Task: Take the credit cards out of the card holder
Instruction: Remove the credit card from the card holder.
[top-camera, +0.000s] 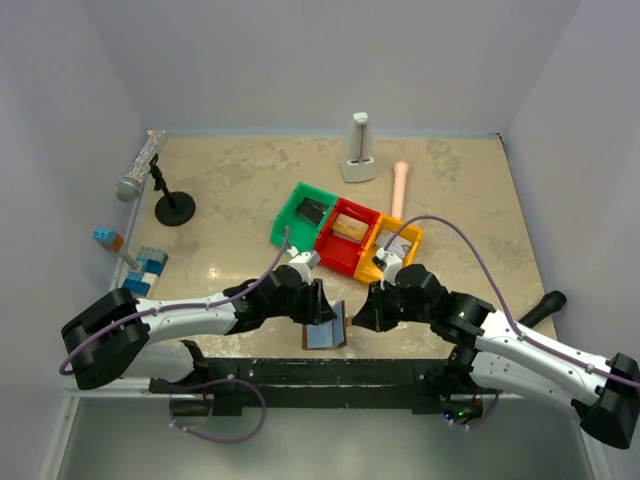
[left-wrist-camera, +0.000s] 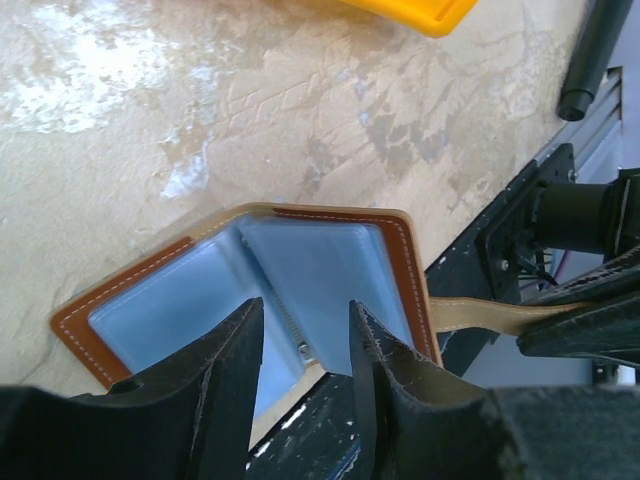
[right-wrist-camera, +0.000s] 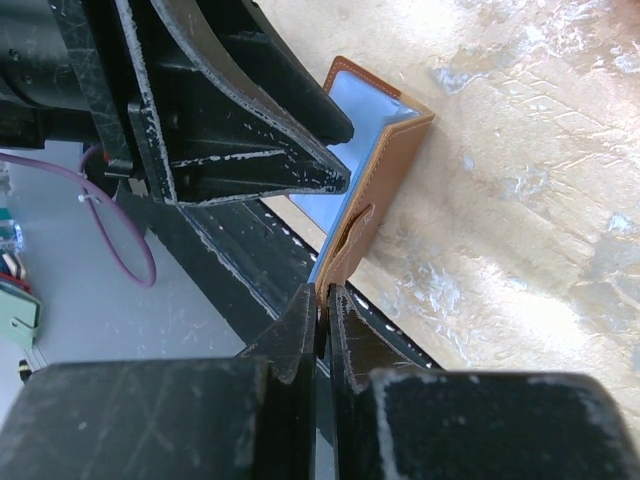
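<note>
far to the left of the left pincer (left-wrist-camera: 305, 310), toward the back of the table (top-camera: 230, 265), a microphone (top-camera: 138, 172) leans on a black stand (top-camera: 175, 208). nearer to that pincer, also on its left, lie blue and white blocks (top-camera: 148, 268). the left pincer stands about half open. its two fingertips (left-wrist-camera: 240, 330) reach into the open v of the card holder (left-wrist-camera: 320, 255), one over each pale blue inner panel, with the fold line in the gap between them. nothing is clamped between the jaws, and contact with the panels cannot be confirmed. the card holder lies open at the near edge of the table, directly in front of the left pincer and between the two pincers, with its left half flat on the table and its right half raised. its brown tab (left-wrist-camera: 480, 315) runs rightward from the holder into the right pincer (right-wrist-camera: 322, 292), whose jaws are fully closed and pinch the end of the tab. beyond both pincers, three bins sit side by side: green bin (top-camera: 285, 222), red bin (top-camera: 338, 258) and yellow bin (top-camera: 408, 232), the yellow one just behind the right pincer. well beyond the bins stand a white upright object (top-camera: 358, 150) and a pink rod (top-camera: 400, 188). to the right of the right pincer lies a black handle (top-camera: 548, 303).
</note>
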